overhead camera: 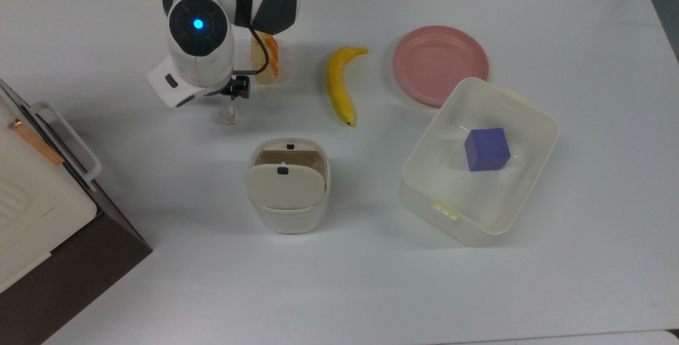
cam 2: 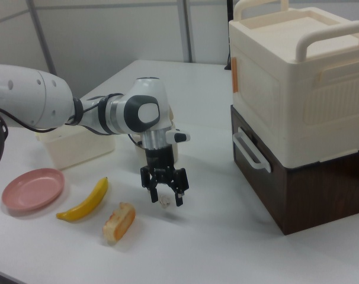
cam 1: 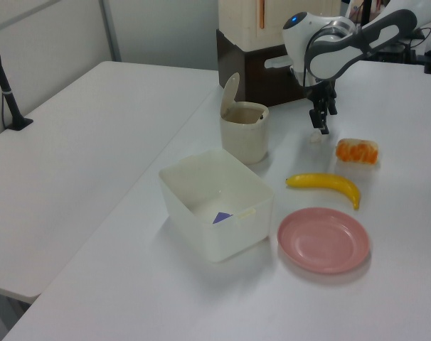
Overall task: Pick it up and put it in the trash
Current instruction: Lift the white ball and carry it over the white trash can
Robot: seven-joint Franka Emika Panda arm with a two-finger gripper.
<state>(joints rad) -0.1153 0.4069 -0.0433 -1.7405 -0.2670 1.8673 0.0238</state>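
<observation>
my tool (cam 2: pixel 164 197) hangs spread open and empty right over the paper wad (cam 2: pixel 165 203), fingers pointing down with the wad under the gap between them; i hold it that way, i judge, so one straight drop puts a finger on either side of the lump. the wad (overhead camera: pixel 228 115) lies loose on the bare surface (overhead camera: pixel 371 281), well in from the edges, between the bread chunk (overhead camera: pixel 264 59) and the trash bin (overhead camera: pixel 288 186) in the top view.

near to far as the top view lays it out, from its lower edge upward: the bin stands open with its beige flap (overhead camera: pixel 285 187) swung out towards the near edge, so the mouth faces up and should take a drop from above. beside it, toward the top view's right edge, a translucent tub (overhead camera: pixel 530 175) holds a blue cube (overhead camera: pixel 487 149). then the wad, then the banana (overhead camera: pixel 339 85) and pink plate (overhead camera: pixel 440 63) well apart from my work, and the bread chunk just beyond my arm. a stacked cream-and-brown case (overhead camera: pixel 48 212) sits at the top view's lower left corner.

counted: one wad, one bin, one tub, one cube, one banana, one plate, one bread chunk, one case.
</observation>
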